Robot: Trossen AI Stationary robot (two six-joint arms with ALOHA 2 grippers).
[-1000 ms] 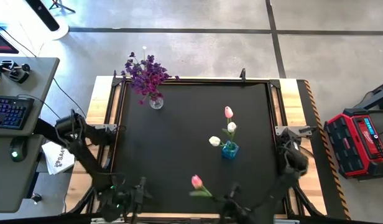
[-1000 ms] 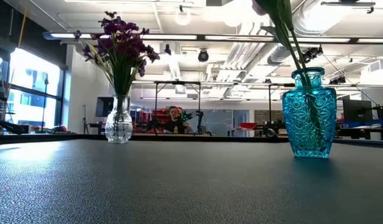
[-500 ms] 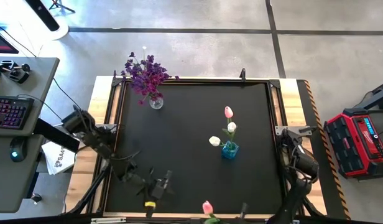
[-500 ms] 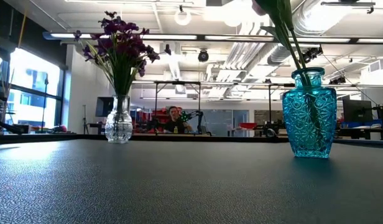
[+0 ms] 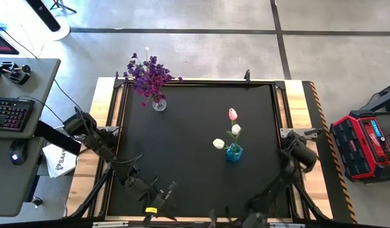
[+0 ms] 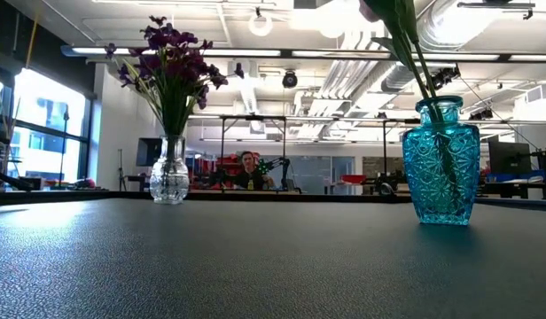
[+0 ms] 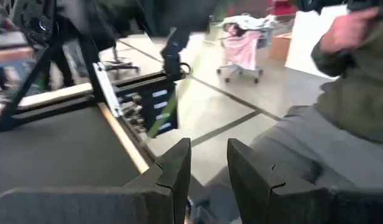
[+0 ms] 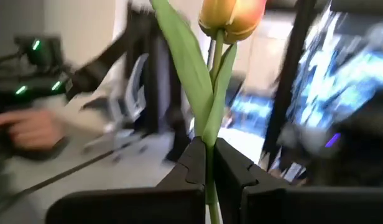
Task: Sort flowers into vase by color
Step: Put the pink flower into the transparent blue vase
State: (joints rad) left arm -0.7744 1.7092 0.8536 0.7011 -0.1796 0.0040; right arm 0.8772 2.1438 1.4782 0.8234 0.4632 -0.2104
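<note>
Your right gripper (image 8: 206, 163) pinches a tulip (image 8: 232, 18) stem; left gripper (image 7: 207, 163), ajar, is empty. Thin grip: near the blue vase (image 5: 233, 152) the tulip may swivel.

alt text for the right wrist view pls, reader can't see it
The right claw is shut on the green stem of a pink-orange artificial tulip, which stands upright between its two dark fingers, with a long green leaf alongside the bud. Behind it the room is blurred; a person's hand shows at one edge.
</note>
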